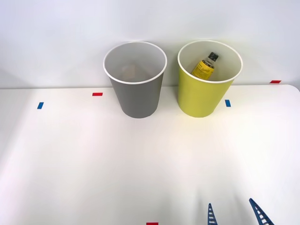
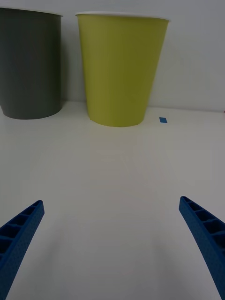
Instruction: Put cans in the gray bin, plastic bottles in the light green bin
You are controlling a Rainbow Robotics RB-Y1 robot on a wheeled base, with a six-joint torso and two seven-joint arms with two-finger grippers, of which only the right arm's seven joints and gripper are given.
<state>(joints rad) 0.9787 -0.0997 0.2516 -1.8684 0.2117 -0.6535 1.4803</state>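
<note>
The gray bin (image 1: 138, 101) and the light green bin (image 1: 199, 98) stand side by side at the back of the white table, gray on the left. A plastic bottle (image 1: 205, 65) with a black cap and yellow label leans inside the light green bin. Low inside the gray bin a faint orange-tinted shape (image 1: 127, 71) shows; I cannot tell whether it is a can. My right gripper (image 1: 230, 203) hovers open at the table's front right, well short of both bins, nothing between its fingers. From the wrist, the gripper (image 2: 111, 202) faces the light green bin (image 2: 119, 70), the gray bin (image 2: 30, 65) beside it.
Small tape marks lie on the table: red (image 1: 97, 94) and blue (image 1: 40, 105) at the left, blue (image 1: 228, 103) beside the light green bin, red (image 1: 275, 81) at the far right, red (image 1: 152, 223) at the front edge. A white wall rises right behind the bins.
</note>
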